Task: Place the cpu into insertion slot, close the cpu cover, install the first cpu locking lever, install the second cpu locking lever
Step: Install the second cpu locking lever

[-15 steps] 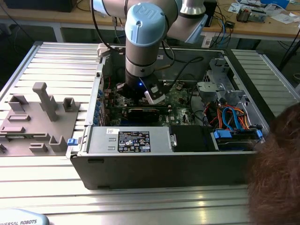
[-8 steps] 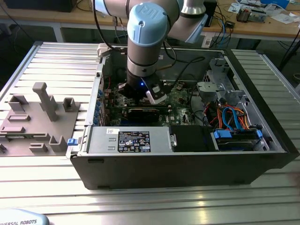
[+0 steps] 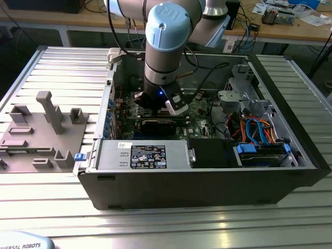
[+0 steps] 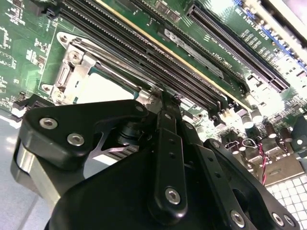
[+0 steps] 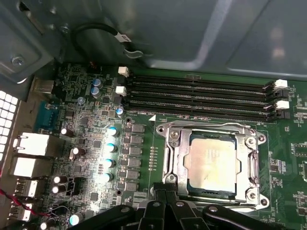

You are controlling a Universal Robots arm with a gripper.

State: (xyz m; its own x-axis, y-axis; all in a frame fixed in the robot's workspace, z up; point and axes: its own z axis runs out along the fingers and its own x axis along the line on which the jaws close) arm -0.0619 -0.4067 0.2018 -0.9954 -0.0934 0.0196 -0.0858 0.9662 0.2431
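On the green board [image 5: 96, 120], the cpu [image 5: 212, 163] sits socketed — gripper [image 5: 165, 197] fingers pinched together, empty.

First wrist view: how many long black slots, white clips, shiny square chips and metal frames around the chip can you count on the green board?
long black slots: 4
white clips: 4
cpu: 1
cpu cover: 1
Total: 10

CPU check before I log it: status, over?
End effector at socket edge. cpu seated in slot. cpu cover down around it. Nothing obstructing.
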